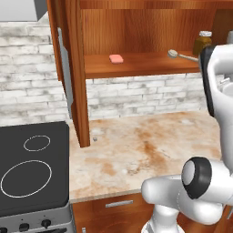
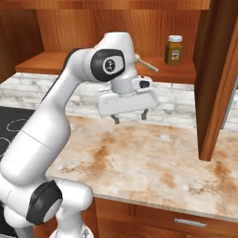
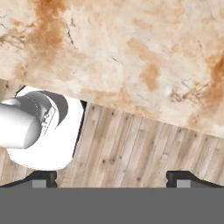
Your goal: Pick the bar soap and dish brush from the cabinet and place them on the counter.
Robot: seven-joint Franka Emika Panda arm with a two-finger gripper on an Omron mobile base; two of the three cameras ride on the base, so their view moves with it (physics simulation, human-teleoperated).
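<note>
The pink bar soap lies flat on the shelf of the open wooden cabinet, left of the middle. The dish brush rests further right on the same shelf, round head to the left; its handle pokes out from behind my arm. My gripper hangs open and holds nothing, pointing down over the blotchy tan counter, below and in front of the shelf. In the hand view my gripper looks down at the counter's front edge, the fingertips spread wide.
An amber jar with a white lid stands at the shelf's right end, beside the brush. Open cabinet doors hang at the left and right. A black stovetop adjoins the counter's left. Wooden floor lies below the counter edge.
</note>
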